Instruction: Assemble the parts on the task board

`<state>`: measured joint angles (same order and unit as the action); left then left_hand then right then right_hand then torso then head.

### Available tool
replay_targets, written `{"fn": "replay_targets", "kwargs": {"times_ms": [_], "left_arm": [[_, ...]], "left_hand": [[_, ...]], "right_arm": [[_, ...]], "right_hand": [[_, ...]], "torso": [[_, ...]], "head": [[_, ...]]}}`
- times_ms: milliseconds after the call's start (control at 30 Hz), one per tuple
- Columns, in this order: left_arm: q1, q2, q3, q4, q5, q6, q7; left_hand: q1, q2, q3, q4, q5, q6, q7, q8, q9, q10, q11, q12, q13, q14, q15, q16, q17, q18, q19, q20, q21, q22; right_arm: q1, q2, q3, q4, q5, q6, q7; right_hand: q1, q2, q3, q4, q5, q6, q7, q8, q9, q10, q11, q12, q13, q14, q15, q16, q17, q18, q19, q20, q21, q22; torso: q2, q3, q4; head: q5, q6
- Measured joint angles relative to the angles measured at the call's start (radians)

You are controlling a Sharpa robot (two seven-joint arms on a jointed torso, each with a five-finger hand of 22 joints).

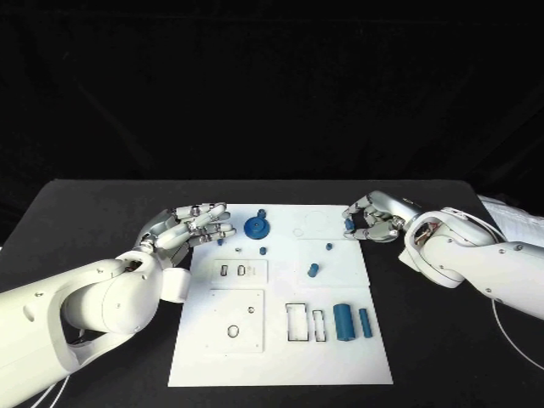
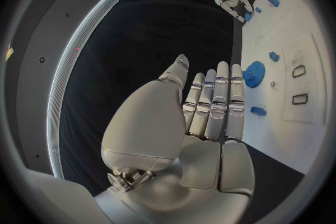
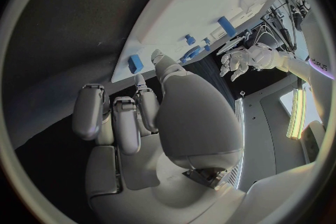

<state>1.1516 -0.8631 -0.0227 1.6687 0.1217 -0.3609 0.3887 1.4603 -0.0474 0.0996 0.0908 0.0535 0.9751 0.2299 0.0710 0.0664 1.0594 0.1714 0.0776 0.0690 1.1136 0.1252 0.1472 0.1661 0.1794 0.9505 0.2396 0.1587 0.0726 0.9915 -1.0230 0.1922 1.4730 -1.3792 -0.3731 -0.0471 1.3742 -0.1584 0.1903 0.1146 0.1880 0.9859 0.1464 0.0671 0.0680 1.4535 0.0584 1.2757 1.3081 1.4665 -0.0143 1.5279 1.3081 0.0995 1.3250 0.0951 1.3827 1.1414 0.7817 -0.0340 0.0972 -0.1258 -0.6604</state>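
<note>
The left robot hand (image 1: 189,226) is flat and holds nothing, with its fingers (image 2: 218,106) stretched out straight, close side by side. The right robot hand (image 1: 376,218) has its fingers (image 3: 115,117) curled in. Both white arms bend in from the sides.

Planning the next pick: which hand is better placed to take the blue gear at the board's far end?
Probably the left hand: it hovers open at the task board's left edge, right beside the blue gear. The right hand sits farther off, by the far right corner.
</note>
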Motion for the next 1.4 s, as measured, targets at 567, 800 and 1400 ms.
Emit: {"fn": "replay_targets", "kwargs": {"times_ms": [567,800,1400], "left_arm": [[-0.001,0.001,-0.001,-0.003,0.0,0.0,-0.002],[-0.001,0.001,-0.001,-0.004,0.0,0.0,-0.002],[-0.001,0.0,-0.001,-0.004,0.0,0.0,-0.003]], "left_hand": [[0.0,0.0,0.0,0.0,0.0,0.0,0.0,0.0,0.0,0.0,0.0,0.0,0.0,0.0,0.0,0.0,0.0,0.0,0.0,0.0,0.0,0.0],[0.0,0.0,0.0,0.0,0.0,0.0,0.0,0.0,0.0,0.0,0.0,0.0,0.0,0.0,0.0,0.0,0.0,0.0,0.0,0.0,0.0,0.0],[0.0,0.0,0.0,-0.006,0.0,0.0,0.0,0.0,0.0,0.0,0.0,0.0,0.0,0.0,0.0,0.0,0.001,0.0,0.0,0.0,0.0,0.0]], "right_arm": [[-0.004,0.001,0.0,-0.003,0.002,0.005,0.011],[-0.004,0.002,0.0,-0.004,0.003,-0.013,0.02],[-0.004,-0.014,0.0,0.017,0.016,-0.085,0.069]], "right_hand": [[0.005,0.005,-0.003,0.003,0.006,0.003,-0.004,0.0,0.001,0.0,0.0,0.0,0.0,0.0,0.0,0.0,0.0,0.0,0.0,0.0,0.0,0.006],[0.021,0.021,0.002,-0.002,0.009,0.003,-0.003,0.0,0.001,0.0,0.0,0.006,0.0,0.0,0.0,0.0,0.0,0.0,0.0,0.0,0.0,0.015],[0.052,0.038,0.024,-0.03,0.009,0.024,-0.002,0.0,0.002,-0.002,-0.002,0.003,0.004,0.0,0.0,0.0,-0.001,0.0,-0.002,-0.002,-0.004,0.002]], "torso": [[0.001,0.0011,0.0012],[0.0,0.0006,0.0014],[0.0,0.0017,-0.0003]], "head": [[-0.006,-0.002],[-0.007,-0.002],[-0.014,0.004]]}}
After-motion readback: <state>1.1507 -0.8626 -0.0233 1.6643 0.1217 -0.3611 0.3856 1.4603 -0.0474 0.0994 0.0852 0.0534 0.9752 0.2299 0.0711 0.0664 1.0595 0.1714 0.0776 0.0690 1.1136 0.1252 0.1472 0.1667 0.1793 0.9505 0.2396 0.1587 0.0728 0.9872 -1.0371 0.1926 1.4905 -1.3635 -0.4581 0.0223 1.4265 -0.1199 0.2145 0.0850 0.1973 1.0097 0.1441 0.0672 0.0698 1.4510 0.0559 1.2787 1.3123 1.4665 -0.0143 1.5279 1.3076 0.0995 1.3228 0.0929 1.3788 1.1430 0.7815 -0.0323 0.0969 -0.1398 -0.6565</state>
